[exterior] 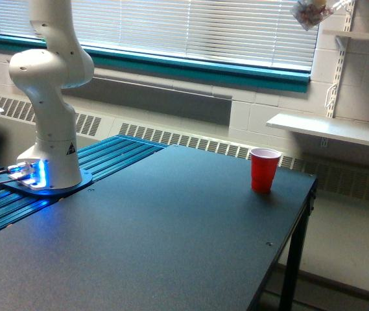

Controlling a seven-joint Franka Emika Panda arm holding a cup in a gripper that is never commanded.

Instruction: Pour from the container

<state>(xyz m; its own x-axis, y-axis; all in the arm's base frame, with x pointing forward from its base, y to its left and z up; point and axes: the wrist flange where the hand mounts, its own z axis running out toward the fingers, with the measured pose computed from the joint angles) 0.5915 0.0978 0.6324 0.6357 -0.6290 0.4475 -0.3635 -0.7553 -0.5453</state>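
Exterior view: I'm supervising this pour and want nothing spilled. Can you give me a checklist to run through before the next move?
1. Opaque red plastic cup upright, mouth open: ok.
2. Red cup seated well on the dark matte table: ok, though it is near the far edge.
3. Small transparent container of pinkish-white candies lifted: ok, at the frame's top.
4. Container directly above the red cup: not ok, it appears offset toward the exterior view's right.
5. Claw's hold on the container: cannot tell, claw is out of frame.

Dark matte table [171,240] carries one upright red cup [264,170] near its far edge on the exterior view's right, and the white arm base [49,165], lit blue, stands on the blue slatted surface on the exterior view's left.
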